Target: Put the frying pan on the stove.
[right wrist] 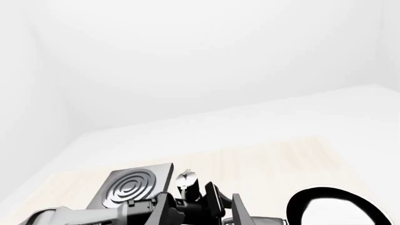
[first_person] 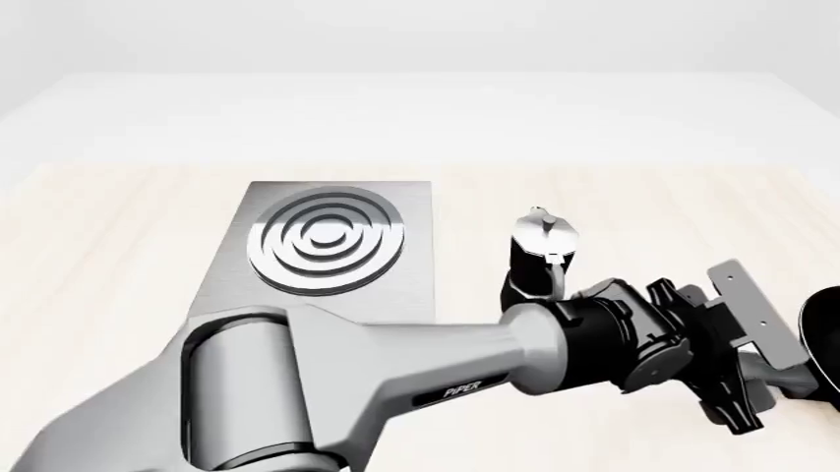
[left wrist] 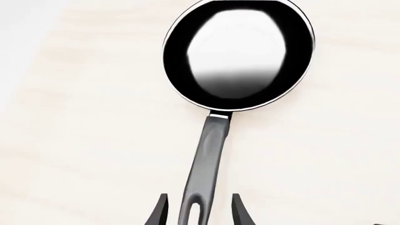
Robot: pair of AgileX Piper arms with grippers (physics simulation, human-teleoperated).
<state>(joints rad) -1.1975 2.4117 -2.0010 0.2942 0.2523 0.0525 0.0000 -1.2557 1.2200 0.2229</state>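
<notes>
The frying pan [left wrist: 237, 54] lies flat on the pale wooden table, black with a glossy pale inside. Its long dark grey handle [left wrist: 209, 154] points back toward my left gripper [left wrist: 200, 213]. The gripper is open, one finger on each side of the handle's holed end, with small gaps to it. In the front view the left arm reaches across to the far right, where the pan's rim [first_person: 827, 339] shows at the picture's edge. The stove [first_person: 400, 285] lies at the middle left, its silver rings bare. The pan [right wrist: 337, 208] and stove [right wrist: 134, 185] also show in the right wrist view. My right gripper is in view there, open.
A black-and-silver moka pot [first_person: 541, 258] stands just right of the stove, between it and the pan, close behind the left arm's wrist. It also shows in the right wrist view [right wrist: 185, 180]. The left arm's big link [first_person: 329, 383] covers the near middle of the table.
</notes>
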